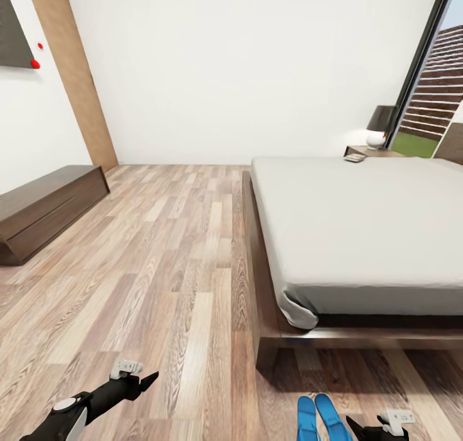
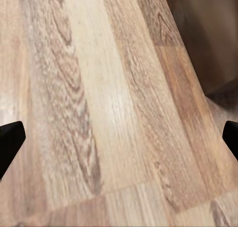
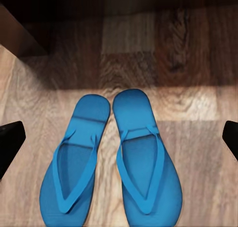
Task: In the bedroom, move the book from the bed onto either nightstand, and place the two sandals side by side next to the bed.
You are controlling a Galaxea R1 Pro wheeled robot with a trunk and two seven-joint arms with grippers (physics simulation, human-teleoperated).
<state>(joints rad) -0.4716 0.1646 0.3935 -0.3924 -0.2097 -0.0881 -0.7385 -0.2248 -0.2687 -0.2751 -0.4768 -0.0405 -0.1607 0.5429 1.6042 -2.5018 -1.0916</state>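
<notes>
**Currently: sandals paired on floor at foot of bed, book on bed**

Head view. Bed (image 1: 360, 229) takes the right half of the room, pale mattress on a dark wood frame, its near corner post standing on the plank floor (image 1: 161, 254). Two blue sandals (image 1: 319, 418) lie on the floor at about 6 o'clock of that corner, just in front of the frame, side by side and parallel, heels toward the bed.

Right wrist view. Left sandal (image 3: 75, 160) and right sandal (image 3: 146, 157) are nearly touching along their inner edges at the heel end, straps up, flat on the planks. Dark edge of the bed frame (image 3: 20, 33) sits beyond the heels, apart from them.

Nightstand (image 1: 370, 152) is at the far side of the bed, roughly 1 o'clock from the robot. Book (image 1: 355, 158) lies flat on the mattress, near the far edge. Lamp (image 1: 379, 127) with a dark shade stands behind it.

Long low bench (image 1: 45, 206) against the left wall, about 10 o'clock.

Left gripper (image 1: 145, 378) hangs over bare floor, fingers spread wide, holding nothing. Right gripper (image 1: 360, 427) sits just right of the sandals, fingers spread wide, clear of both.
</notes>
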